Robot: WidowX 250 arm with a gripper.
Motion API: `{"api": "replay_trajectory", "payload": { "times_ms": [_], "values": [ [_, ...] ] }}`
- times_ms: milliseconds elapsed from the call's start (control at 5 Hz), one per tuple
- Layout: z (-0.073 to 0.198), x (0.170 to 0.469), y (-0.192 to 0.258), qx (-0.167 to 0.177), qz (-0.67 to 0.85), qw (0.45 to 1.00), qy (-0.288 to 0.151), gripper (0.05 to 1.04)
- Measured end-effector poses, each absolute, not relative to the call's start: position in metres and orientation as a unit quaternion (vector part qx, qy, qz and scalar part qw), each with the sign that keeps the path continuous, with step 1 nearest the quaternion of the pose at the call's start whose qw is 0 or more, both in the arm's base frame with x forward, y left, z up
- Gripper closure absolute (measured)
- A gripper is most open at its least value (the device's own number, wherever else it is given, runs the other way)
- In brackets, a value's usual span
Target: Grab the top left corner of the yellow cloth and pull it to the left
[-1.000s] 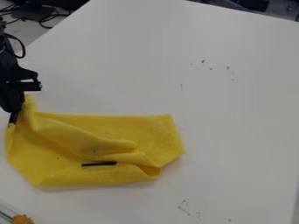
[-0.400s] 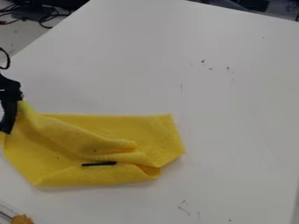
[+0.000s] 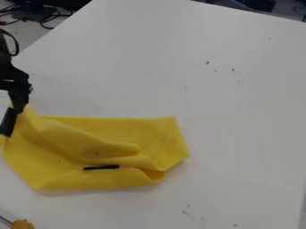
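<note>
Step judged: shifting of the yellow cloth, its left edge raised and apparently no longer pinched by the fingers of the black gripper, the rest rumpled on the white worktop. Moving clear of the cloth judged needed next. Versus first frame, left edge had been drawn slightly leftward; right end unmoved

A yellow cloth lies rumpled on the white bench, with folds running across its middle and a short black strip on its lower part. At the left edge, the black claw touches the cloth's raised upper left corner. An orange-brown lump sits at the lower left; dark cables lie beyond the bench, upper left.
</note>
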State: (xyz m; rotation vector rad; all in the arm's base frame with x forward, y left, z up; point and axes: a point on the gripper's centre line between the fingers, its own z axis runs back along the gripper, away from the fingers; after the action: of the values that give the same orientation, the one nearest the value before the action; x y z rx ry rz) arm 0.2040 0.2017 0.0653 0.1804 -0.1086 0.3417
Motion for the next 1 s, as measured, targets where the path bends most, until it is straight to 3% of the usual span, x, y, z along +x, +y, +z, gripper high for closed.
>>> {"api": "replay_trajectory", "payload": {
  "times_ms": [200,400,800,1000],
  "values": [
    [0.082,0.208,0.168,0.077,0.133,0.985,-0.083,0.084],
    [0.095,0.213,0.126,0.069,0.092,0.991,-0.068,0.084],
    [0.087,0.203,0.086,0.061,0.069,0.996,-0.003,0.084],
    [0.076,0.193,0.078,0.067,0.098,0.991,0.057,0.084]
  ]
}}
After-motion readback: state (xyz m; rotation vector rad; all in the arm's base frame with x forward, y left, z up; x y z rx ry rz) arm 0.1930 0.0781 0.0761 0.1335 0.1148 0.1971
